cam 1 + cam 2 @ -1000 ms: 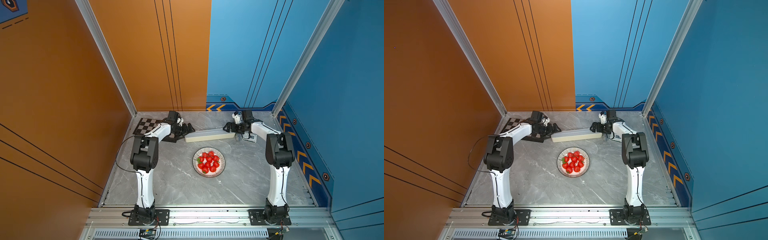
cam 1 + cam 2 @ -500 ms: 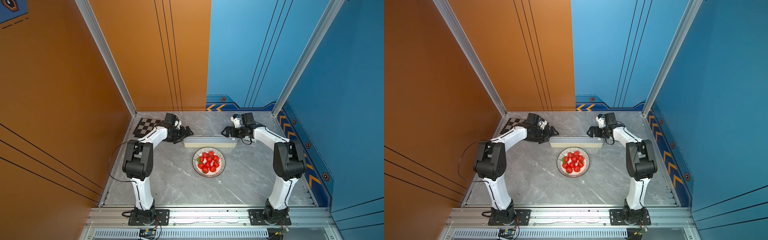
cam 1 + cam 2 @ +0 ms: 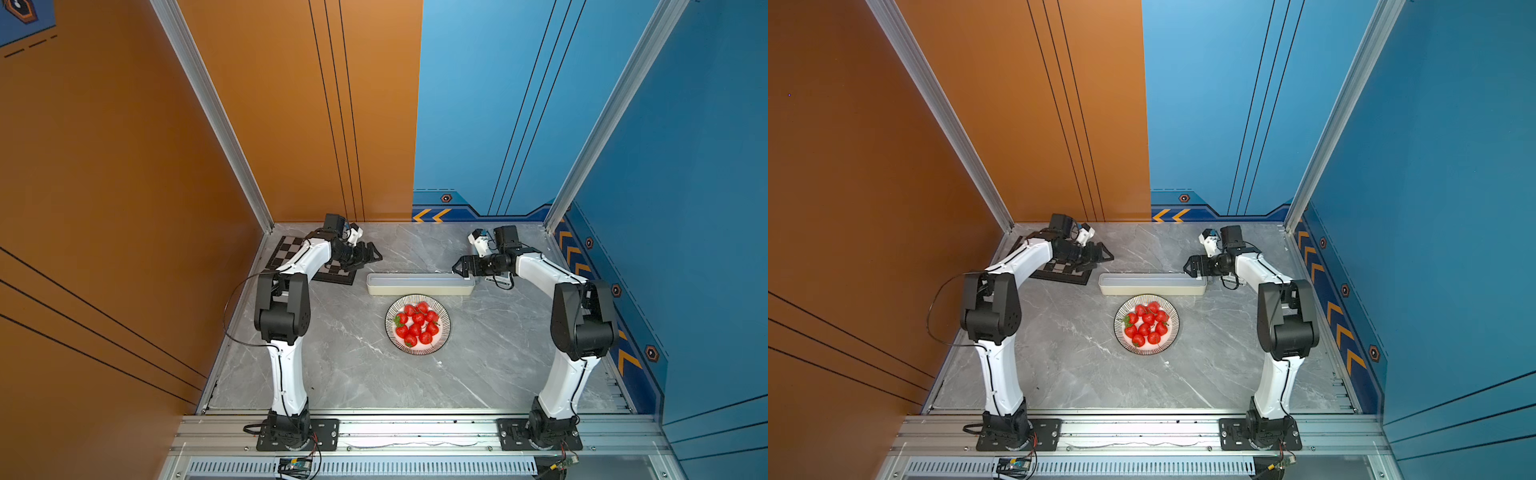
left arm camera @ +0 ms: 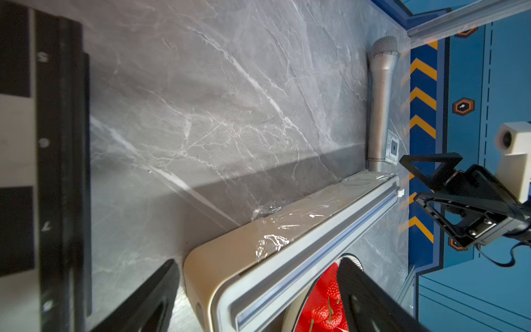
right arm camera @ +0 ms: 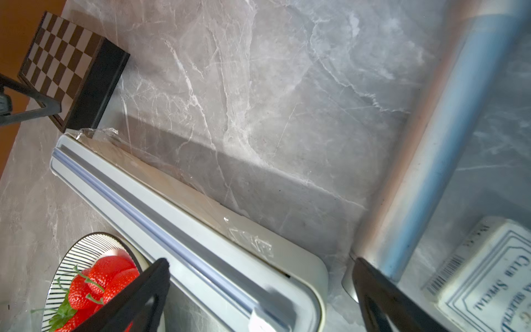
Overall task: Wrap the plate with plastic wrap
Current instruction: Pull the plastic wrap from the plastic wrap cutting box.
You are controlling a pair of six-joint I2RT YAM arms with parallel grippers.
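Mia: What is the biggest thing here?

Tom: The grey tabletop (image 3: pixel 332 374). Everything sits on it. Next comes the long box of plastic wrap (image 3: pixel 419 284). It lies flat just behind the plate (image 3: pixel 444 336), with its long side along it.

Mia: Why there?

Tom: Probably so the film can be pulled straight over the plate. The plate sits in the middle, between the two arms, so both can reach it.

Mia: And the chessboard (image 3: pixel 291 251)?

Tom: It lies in the far left corner, under the left arm. It looks out of the way.

Mia: Where are the grippers?

Tom: The left gripper (image 3: pixel 375 255) hangs near the box's left end. The right gripper (image 3: pixel 457 266) is by its right end. That puts one at each end, most likely so they can work from both sides.

Mia: Do they hold anything?

Tom: No. The left fingers (image 4: pixel 163 278) are wide apart, and so are the right fingers (image 5: pixel 152 278). They squeeze nothing.

Mia: What is smaller?

Tom: A grey rod (image 4: pixel 379 115) lies by the box's right end. The strawberries (image 3: pixel 417 324) sit bare on the plate. Only a crinkly bit of film (image 4: pixel 271 243) lies on the box, so the wrapping has not begun.
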